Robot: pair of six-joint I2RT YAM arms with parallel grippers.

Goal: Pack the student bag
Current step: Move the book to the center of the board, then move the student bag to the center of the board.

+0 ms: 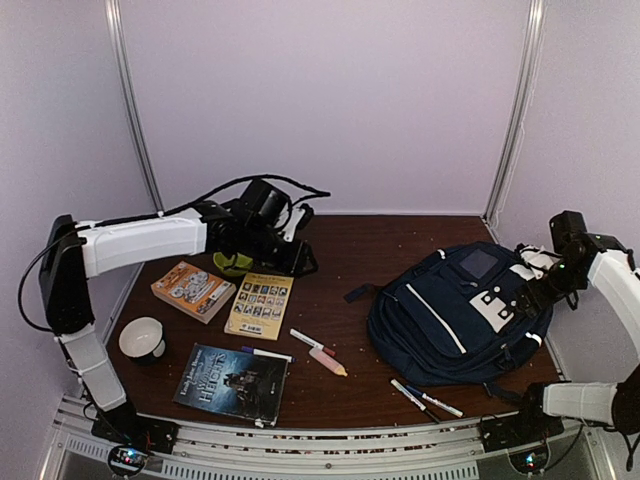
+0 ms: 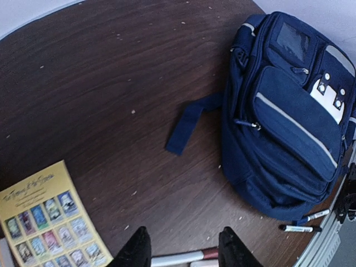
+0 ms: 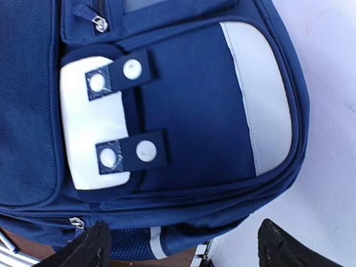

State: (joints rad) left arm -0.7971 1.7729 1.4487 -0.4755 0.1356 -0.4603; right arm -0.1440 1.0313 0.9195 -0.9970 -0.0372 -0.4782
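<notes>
I see the student bag (image 1: 455, 315), plump navy weave with smooth white patches, flat on the wood-grain table (image 1: 370, 240). My right gripper (image 3: 182, 233) hangs at its right edge, spread wide, empty; my left gripper (image 2: 183, 245), well left of it, partly open, empty.

I see a dark brown wooden table (image 1: 350, 240), flecked with pale crumbs. I take its centre as the dial, with 12 on the far side from the arm bases. The student bag (image 1: 455, 315) lies flat at 3 o'clock. At 9 an orange book (image 1: 193, 290) lies just beside a yellow book (image 1: 259, 304). A white cup (image 1: 142, 340) stands at 8. A dark book (image 1: 232, 383) lies at 7, two markers (image 1: 312, 343) near 6 and two pens (image 1: 435, 402) at 5.
</notes>
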